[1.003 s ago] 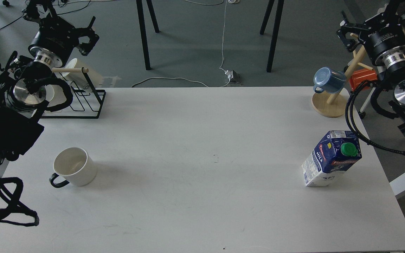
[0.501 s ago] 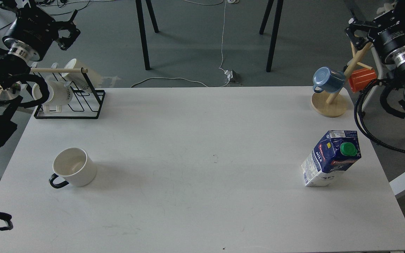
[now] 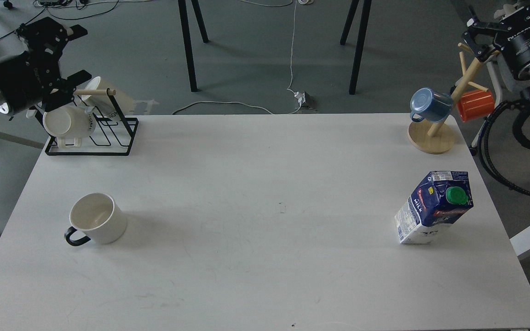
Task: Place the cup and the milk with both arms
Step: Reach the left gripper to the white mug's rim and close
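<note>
The cup (image 3: 99, 224), a white mug with a black handle pointing front-left, stands upright on the left of the white table (image 3: 265, 257). The milk (image 3: 434, 207), a blue and white carton with a green cap, stands upright on the right. My left gripper (image 3: 75, 54) is open and empty off the table's far left corner, beside the mug rack and far from the cup. My right gripper (image 3: 474, 34) is at the top right by the mug tree, fingers apart and empty, far from the milk.
A black wire rack (image 3: 108, 135) with cream mugs (image 3: 69, 124) stands at the back left corner. A wooden mug tree (image 3: 430, 136) holding a blue cup (image 3: 428, 105) and an orange cup (image 3: 475, 105) stands at the back right corner. Chair legs and cables are beyond the table.
Both arms have drawn back outward. The left arm has swung left off the table, uncovering the rack. The right arm has moved right and up. Cup and milk have not moved.
</note>
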Motion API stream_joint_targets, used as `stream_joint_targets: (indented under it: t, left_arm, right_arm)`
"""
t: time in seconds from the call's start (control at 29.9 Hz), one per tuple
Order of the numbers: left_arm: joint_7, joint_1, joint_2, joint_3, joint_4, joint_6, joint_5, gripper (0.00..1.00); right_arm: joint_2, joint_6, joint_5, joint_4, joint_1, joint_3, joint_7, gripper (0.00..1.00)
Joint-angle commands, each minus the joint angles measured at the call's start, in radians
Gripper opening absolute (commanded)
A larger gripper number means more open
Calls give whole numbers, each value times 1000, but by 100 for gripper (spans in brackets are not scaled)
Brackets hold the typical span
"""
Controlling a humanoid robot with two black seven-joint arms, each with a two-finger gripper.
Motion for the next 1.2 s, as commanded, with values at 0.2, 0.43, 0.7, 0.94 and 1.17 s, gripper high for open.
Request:
stream_joint_targets:
  t: [0.2,0.43,0.7,0.94,1.17]
  left_arm:
    - [-79,154,163,2,-176,104,459,95]
    - [-128,296,151,3,-161,300,741,90]
    - [-127,349,-15,86,49,480,1093,90]
    - [-134,350,-81,206,173,597,1111,86]
    - [-145,358,-95,212,175,600,1111,64]
  right_arm:
    - [-15,0,2,23,-27,4,3,100]
    - [-5,0,0,23,-27,1,1,100]
    - [3,0,-2,21,-23,-2,1,100]
    - [3,0,-2,17,-18,-3,1,100]
    - [3,0,-31,15,-16,-2,1,100]
